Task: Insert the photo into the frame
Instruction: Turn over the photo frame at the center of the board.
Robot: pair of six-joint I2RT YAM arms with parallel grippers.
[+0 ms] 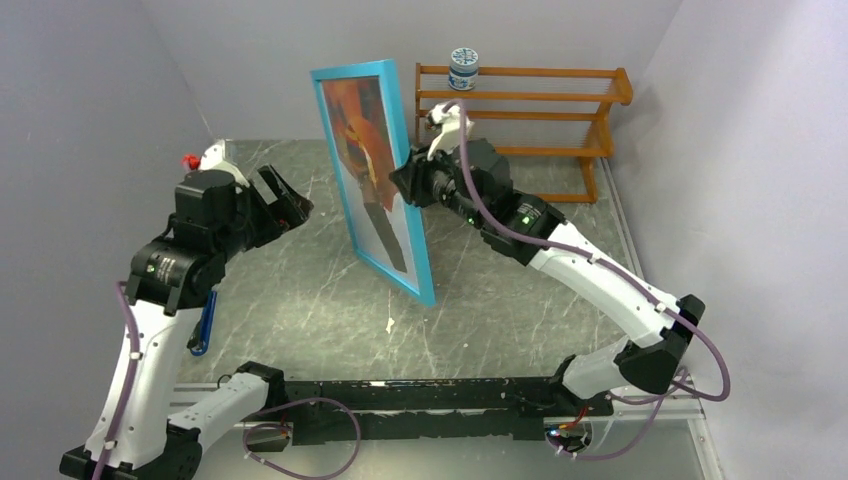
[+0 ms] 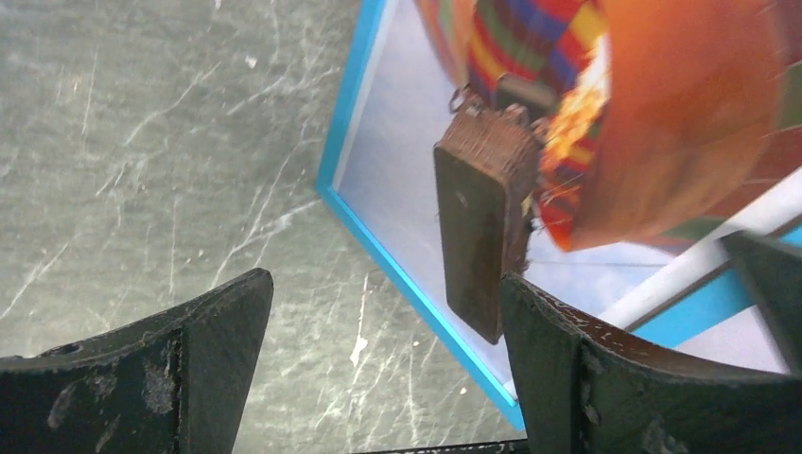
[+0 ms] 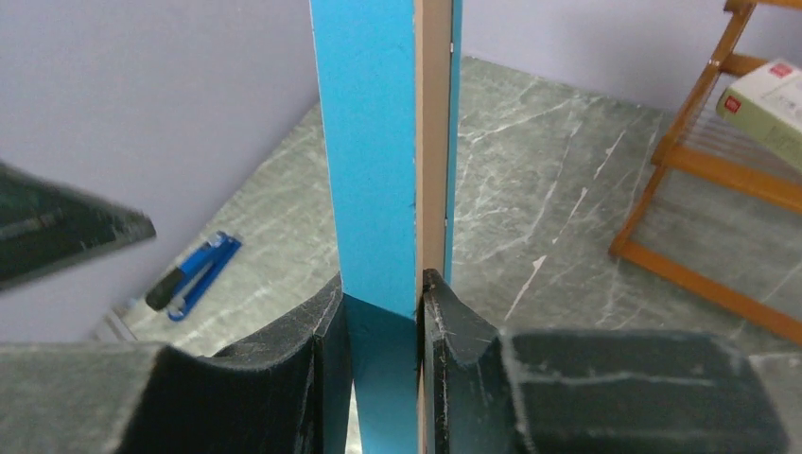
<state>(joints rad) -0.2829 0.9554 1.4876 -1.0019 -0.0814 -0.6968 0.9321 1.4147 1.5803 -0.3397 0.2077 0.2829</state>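
A grey, marble-veined surface (image 1: 300,290) carries an orange-brown wooden shelf rack (image 1: 560,97) at its far right corner. A small white-and-blue pot (image 1: 463,69) stands upright at the left end of the rack's top shelf; a pale box with a red label (image 3: 771,109) lies on one of its shelves. A blue-and-black hand tool (image 1: 204,325) lies near the left wall, a small white scrap (image 1: 389,323) mid-surface

We are looking down from above and behind the arm bases, taking in the whole tabletop (image 1: 300,290) out to its far edge. From the left wrist we are peering between the fingers of the left pincer (image 2: 386,303), close on the frame (image 2: 348,95) near the tabletop's middle. From the right wrist we are facing the tabletop's left edge, the right pincer (image 3: 381,284) filling the foreground. All three views are sharing the frame.
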